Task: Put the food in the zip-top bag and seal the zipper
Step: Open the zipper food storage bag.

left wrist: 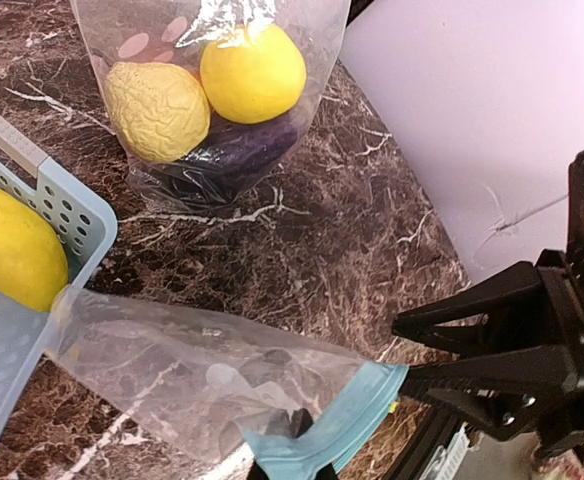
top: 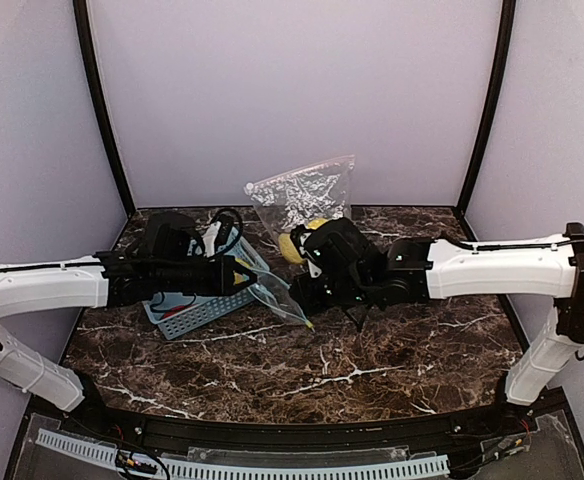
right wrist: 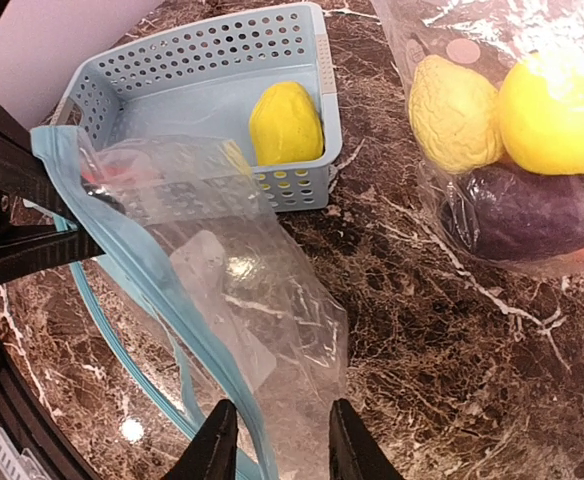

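Left claw (left wrist: pixel 292 445) is clamping shut on the zipper strip of the bag (right wrist: pixel 222 290). Right claw (right wrist: pixel 277 440) is standing part open, fingers (right wrist: pixel 217 445) flanking the bag film. One lemon (right wrist: pixel 285 122) is lying in the basket (right wrist: pixel 172 60); other food (right wrist: pixel 552 110), in the rear bag (top: pixel 302 195)

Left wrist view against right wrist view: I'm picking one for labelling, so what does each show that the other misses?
Only the left wrist view shows the right end effector from outside, and the pale wall. Only the right wrist view shows the blue basket in full and the left end effector pinching the zipper edge of the empty bag. Both show that bag, the filled bag and the yellow fruit in the basket.
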Available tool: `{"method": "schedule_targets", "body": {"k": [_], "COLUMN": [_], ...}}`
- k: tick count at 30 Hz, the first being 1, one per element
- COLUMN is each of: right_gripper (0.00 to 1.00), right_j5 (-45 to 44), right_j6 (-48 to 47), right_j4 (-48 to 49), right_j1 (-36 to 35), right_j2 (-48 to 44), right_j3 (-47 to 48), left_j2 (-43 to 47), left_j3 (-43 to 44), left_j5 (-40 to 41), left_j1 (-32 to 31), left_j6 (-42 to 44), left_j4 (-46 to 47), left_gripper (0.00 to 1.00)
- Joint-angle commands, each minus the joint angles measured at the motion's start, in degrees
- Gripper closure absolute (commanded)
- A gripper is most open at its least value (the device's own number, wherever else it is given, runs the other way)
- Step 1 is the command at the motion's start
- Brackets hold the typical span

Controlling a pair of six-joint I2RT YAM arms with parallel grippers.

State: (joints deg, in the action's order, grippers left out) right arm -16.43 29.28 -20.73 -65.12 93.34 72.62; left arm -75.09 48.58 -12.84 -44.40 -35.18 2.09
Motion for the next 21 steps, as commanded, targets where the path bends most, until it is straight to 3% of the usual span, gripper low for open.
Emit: {"method": "schedule_targets", "body": {"k": [1,16,21], "right_gripper": [0.68,0.59,0.41], "right_j5": [-3.6,-4.9,-2.8], "right_j6": [3.1,10.8,5.8], "right_j4": [-0.4,-0.6,7.0], "right_j1": [-0.4,-0.1,-0.7], "right_j2": [1.4,5.2,1.3], "right_j3": [-0.2,-0.6,-3.5], "left_j2": [2.7,7.6,7.2], "left_j3": [-1.9,-7.2,-6.9], "left_j5": [3.6,6.8,7.7], "left_j1": [-0.9,-1.0,-1.0], "left_j6": [-8.7,-14.2,-13.4], "left_j4": [6.1,10.3,8.1], "left_gripper": [0.99,0.99,0.99]}}
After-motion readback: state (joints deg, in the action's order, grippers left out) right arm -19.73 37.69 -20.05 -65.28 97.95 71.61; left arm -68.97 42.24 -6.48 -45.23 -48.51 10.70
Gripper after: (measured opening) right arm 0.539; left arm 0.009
